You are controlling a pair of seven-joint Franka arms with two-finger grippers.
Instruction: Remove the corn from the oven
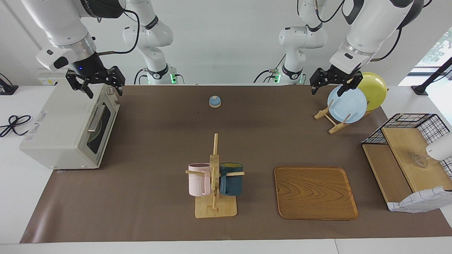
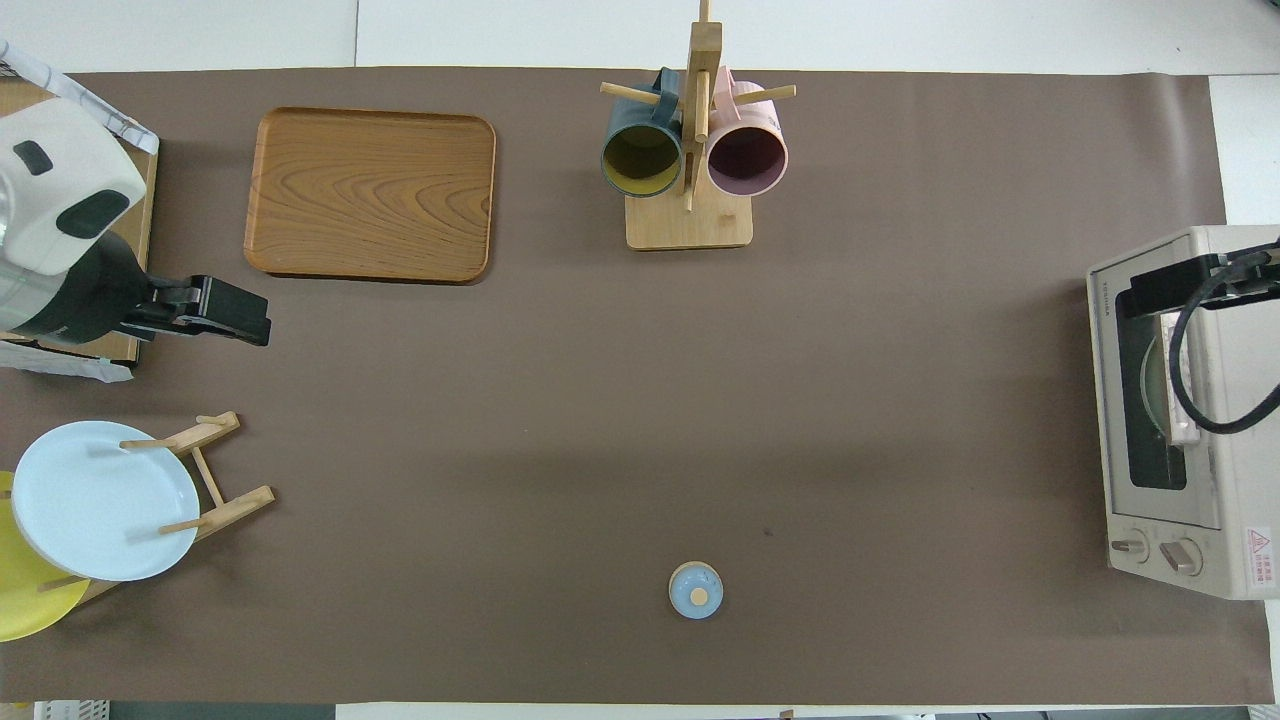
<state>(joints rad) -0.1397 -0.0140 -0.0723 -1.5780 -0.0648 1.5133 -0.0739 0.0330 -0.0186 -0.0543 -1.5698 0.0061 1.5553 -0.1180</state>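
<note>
The off-white oven [image 1: 60,134] stands at the right arm's end of the table, its dark glass door [image 1: 102,127] closed and the bar handle [image 1: 96,118] across it. The corn is hidden; only a dim round shape shows through the glass [image 2: 1152,390]. My right gripper [image 1: 103,90] hangs open just above the oven's top edge by the door, and in the overhead view the right gripper [image 2: 1150,295] covers the door's upper corner. Beside the plate rack, my left gripper [image 1: 326,92] hangs open and holds nothing. From overhead the left gripper [image 2: 240,318] shows beside the rack.
A mug tree [image 1: 213,183] with a pink and a dark blue mug stands mid-table, a wooden tray [image 1: 314,192] beside it. A rack holds a light blue plate [image 1: 348,104] and a yellow plate [image 1: 374,88]. A small blue knobbed lid [image 1: 214,101] lies near the robots. A wire basket [image 1: 409,121] sits at the left arm's end.
</note>
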